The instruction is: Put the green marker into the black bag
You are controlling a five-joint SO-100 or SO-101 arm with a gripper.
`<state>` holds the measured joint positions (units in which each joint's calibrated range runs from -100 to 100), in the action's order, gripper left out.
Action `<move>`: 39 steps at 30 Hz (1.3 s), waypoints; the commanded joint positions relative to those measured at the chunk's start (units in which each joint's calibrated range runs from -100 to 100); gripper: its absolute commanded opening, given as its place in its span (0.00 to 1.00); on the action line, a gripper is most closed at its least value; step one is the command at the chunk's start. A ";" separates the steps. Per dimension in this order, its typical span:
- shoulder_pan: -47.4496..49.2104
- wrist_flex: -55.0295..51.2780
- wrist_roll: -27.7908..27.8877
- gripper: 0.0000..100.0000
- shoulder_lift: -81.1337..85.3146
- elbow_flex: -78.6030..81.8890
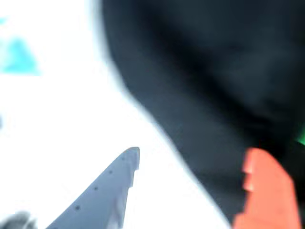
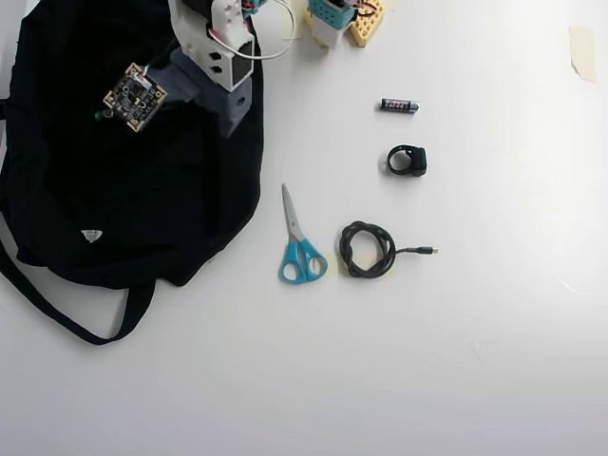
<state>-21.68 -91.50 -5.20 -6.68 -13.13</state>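
The black bag (image 2: 123, 209) lies flat at the left of the overhead view and fills the upper right of the blurred wrist view as the black bag (image 1: 214, 71). The arm (image 2: 214, 57) reaches over the bag's upper part, and its wrist camera board sits to the left of the fingers there. In the wrist view my gripper (image 1: 193, 157) is open, with a grey finger (image 1: 114, 186) over the white table and an orange finger (image 1: 267, 191) over the bag. Only a green speck of the green marker (image 2: 98, 115) shows on the bag beside the board, and a green bit of the marker (image 1: 301, 139) at the right edge.
To the right of the bag on the white table lie blue-handled scissors (image 2: 299, 242), a coiled black cable (image 2: 369, 250), a small black clip (image 2: 408, 161) and a battery (image 2: 400, 105). The bag's strap (image 2: 66, 318) loops toward the front. A teal and yellow part (image 2: 344, 19) sits at the top.
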 commanded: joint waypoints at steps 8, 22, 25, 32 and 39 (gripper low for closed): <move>23.69 -7.55 -4.60 0.02 37.39 29.39; 32.82 10.96 -3.45 0.02 73.99 62.46; 34.91 18.89 -3.45 0.02 76.48 68.56; 34.61 28.88 -3.40 0.02 85.94 85.28; 32.15 28.88 0.06 0.02 97.64 100.82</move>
<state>12.71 -63.25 -7.35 87.63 84.04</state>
